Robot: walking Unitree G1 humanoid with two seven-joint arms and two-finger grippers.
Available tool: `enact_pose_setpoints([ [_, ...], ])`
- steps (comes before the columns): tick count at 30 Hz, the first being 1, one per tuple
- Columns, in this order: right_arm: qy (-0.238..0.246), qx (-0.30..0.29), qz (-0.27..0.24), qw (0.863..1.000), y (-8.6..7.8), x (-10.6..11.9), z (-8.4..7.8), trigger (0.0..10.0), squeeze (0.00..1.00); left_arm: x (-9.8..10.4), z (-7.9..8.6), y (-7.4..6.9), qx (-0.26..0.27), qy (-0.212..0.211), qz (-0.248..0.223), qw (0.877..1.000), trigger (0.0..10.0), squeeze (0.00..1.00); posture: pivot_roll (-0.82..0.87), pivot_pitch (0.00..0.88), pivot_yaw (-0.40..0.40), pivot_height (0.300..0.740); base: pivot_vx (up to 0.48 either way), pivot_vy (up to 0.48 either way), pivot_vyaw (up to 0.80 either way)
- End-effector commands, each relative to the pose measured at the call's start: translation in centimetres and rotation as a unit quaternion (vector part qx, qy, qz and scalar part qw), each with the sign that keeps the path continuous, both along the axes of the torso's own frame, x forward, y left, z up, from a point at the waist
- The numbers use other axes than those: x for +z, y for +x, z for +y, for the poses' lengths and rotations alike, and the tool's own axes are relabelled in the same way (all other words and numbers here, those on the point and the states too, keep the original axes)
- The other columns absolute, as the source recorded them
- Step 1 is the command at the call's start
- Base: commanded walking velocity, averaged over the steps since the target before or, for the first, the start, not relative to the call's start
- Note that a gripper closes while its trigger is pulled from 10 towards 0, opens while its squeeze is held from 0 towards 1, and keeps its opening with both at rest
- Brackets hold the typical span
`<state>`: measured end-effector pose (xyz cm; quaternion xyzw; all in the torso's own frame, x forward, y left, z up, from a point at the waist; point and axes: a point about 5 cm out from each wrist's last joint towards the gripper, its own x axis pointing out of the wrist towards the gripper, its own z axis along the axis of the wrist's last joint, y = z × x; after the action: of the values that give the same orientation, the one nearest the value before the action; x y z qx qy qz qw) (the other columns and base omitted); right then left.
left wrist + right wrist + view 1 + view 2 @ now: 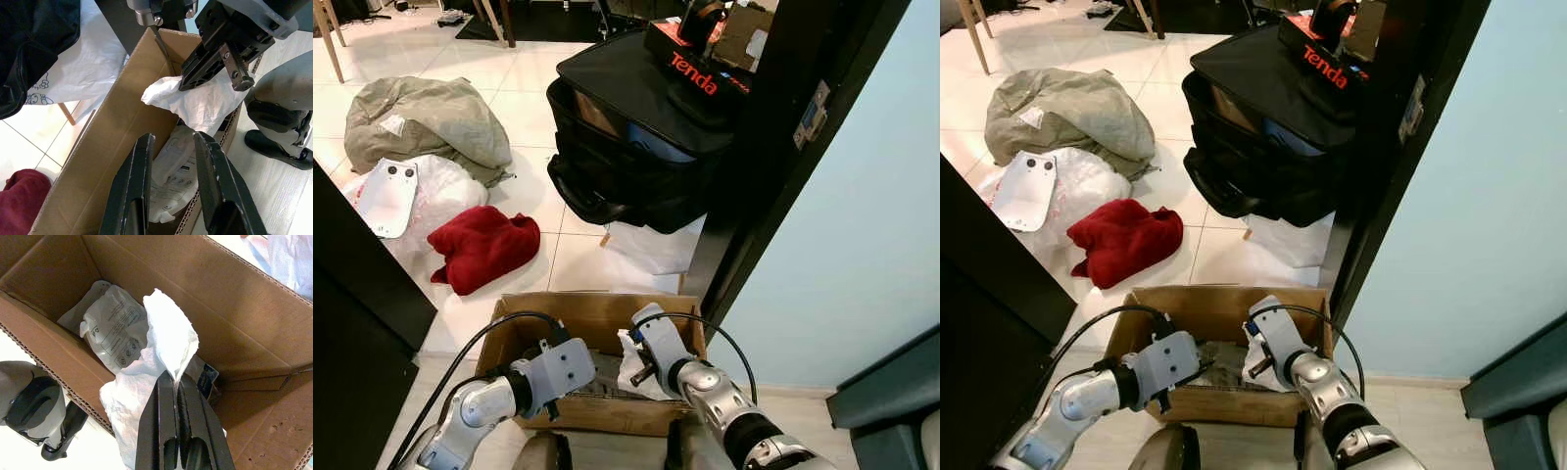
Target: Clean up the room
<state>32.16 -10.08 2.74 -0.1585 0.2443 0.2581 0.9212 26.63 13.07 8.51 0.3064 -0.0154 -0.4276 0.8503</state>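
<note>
**Right wrist view: crumpled paper pinched over the cardboard box**

Right wrist view has the right end effector clamped tight on a crumpled white paper, which hangs over the open cardboard box. A printed plastic pouch lies on the box floor beneath it.

From the head, the box sits at 6 o'clock on the floor, both silver arms reaching into it. The left end effector hovers above the box with its fingers parted, holding nothing.

Further out, at 10 o'clock, a red cloth lies on the tiles, touching a clear plastic bag with a white panel on it. Beyond those is a grey-green garment. At 12 o'clock stands a black bag topped by a Tenda box.
</note>
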Motion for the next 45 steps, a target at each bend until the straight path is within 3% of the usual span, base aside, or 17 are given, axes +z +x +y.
enact_pose_setpoints([
  [1,-0.011,0.009,0.008,1.0,-0.5,-0.7,0.0,10.0,1.0,-0.5,0.2,-0.6,-0.013,0.009,0.012,1.0,10.0,0.0,0.06,0.226,0.003,0.641,0.0,0.0,0.0],
  [6,-0.018,0.007,0.001,1.0,-0.4,-0.6,-0.1,10.0,1.0,-0.5,0.1,-0.6,-0.015,0.01,0.011,1.0,10.0,0.0,0.06,0.222,0.004,0.641,0.0,0.0,0.0],
  [7,-0.018,0.004,-0.004,1.0,-0.3,-0.5,-0.1,10.0,0.09,-0.5,0.0,-0.6,-0.017,0.01,0.011,1.0,10.0,0.0,0.05,0.216,0.006,0.641,0.0,0.0,0.0],
  [8,-0.012,-0.001,-0.007,1.0,-0.2,-0.3,-0.2,10.0,0.0,-0.6,0.0,-0.5,-0.018,0.01,0.011,1.0,10.0,0.0,0.05,0.211,0.008,0.641,0.0,0.0,0.0],
  [18,-0.015,-0.018,-0.025,0.999,0.1,0.0,-0.6,10.0,0.0,-0.7,0.0,-0.3,-0.015,0.015,0.011,1.0,10.0,0.0,0.05,0.18,0.013,0.641,0.0,0.0,0.0],
  [21,0.004,-0.067,-0.047,0.997,0.5,0.4,-1.3,10.0,0.0,-1.1,0.6,0.3,0.041,0.004,0.013,0.999,10.0,0.0,0.05,0.158,0.012,0.641,0.0,0.0,0.0],
  [24,0.045,-0.115,-0.064,0.99,0.5,0.7,-1.9,10.0,0.0,-1.5,1.4,1.3,0.157,-0.052,0.029,0.986,10.0,0.0,0.04,0.143,0.01,0.641,0.0,0.0,0.0],
  [26,0.068,-0.133,-0.073,0.986,0.0,0.5,-2.1,10.0,0.0,-1.9,1.9,1.9,0.263,-0.124,0.048,0.956,10.0,0.0,0.04,0.129,0.009,0.641,0.0,0.0,0.0],
  [27,0.068,-0.133,-0.073,0.986,0.0,0.5,-2.1,10.0,0.0,-1.9,1.9,1.9,0.263,-0.124,0.048,0.956,10.0,0.0,0.04,0.129,0.009,0.641,0.0,0.0,0.0],
  [29,0.08,-0.148,-0.072,0.983,-0.9,0.0,-2.2,10.0,0.0,-2.6,2.6,1.9,0.364,-0.212,0.092,0.902,10.0,0.0,0.02,0.097,0.018,0.641,0.0,0.0,0.0],
  [30,0.08,-0.148,-0.072,0.983,-0.9,0.0,-2.2,10.0,0.0,-2.6,2.6,1.9,0.364,-0.212,0.092,0.902,10.0,0.0,0.02,0.097,0.018,0.641,0.0,0.0,0.0],
  [31,0.093,-0.162,-0.069,0.98,-1.4,-0.3,-2.2,10.0,0.0,-3.2,2.8,1.6,0.401,-0.234,0.105,0.88,10.0,0.0,0.01,0.084,0.016,0.641,0.0,0.0,0.0],
  [33,0.106,-0.18,-0.069,0.976,-1.9,-0.5,-2.2,10.0,0.0,-3.7,2.8,1.3,0.421,-0.23,0.106,0.871,10.0,0.0,0.01,0.081,0.015,0.641,0.0,0.0,0.0],
  [35,0.114,-0.192,-0.07,0.972,-2.2,-0.6,-2.3,10.0,0.0,-3.9,2.7,1.1,0.429,-0.221,0.102,0.87,10.0,0.0,0.01,0.081,0.015,0.641,0.0,0.0,0.0],
  [36,0.123,-0.205,-0.065,0.969,-2.3,-0.8,-2.4,10.0,0.0,-3.8,2.1,1.1,0.408,-0.201,0.091,0.886,10.0,0.0,0.01,0.073,0.014,0.645,0.0,0.0,0.0],
  [40,0.128,-0.212,-0.059,0.967,-2.4,-0.9,-2.4,10.0,0.0,-3.5,1.0,1.2,0.381,-0.195,0.084,0.9,10.0,0.0,0.0,0.066,0.008,0.654,0.0,0.0,0.0],
  [45,0.128,-0.207,-0.062,0.968,-2.2,-0.6,-2.3,10.0,0.0,-3.0,0.9,1.7,0.388,-0.201,0.078,0.896,10.0,0.0,0.0,0.065,-0.007,0.668,0.0,0.0,0.0],
])
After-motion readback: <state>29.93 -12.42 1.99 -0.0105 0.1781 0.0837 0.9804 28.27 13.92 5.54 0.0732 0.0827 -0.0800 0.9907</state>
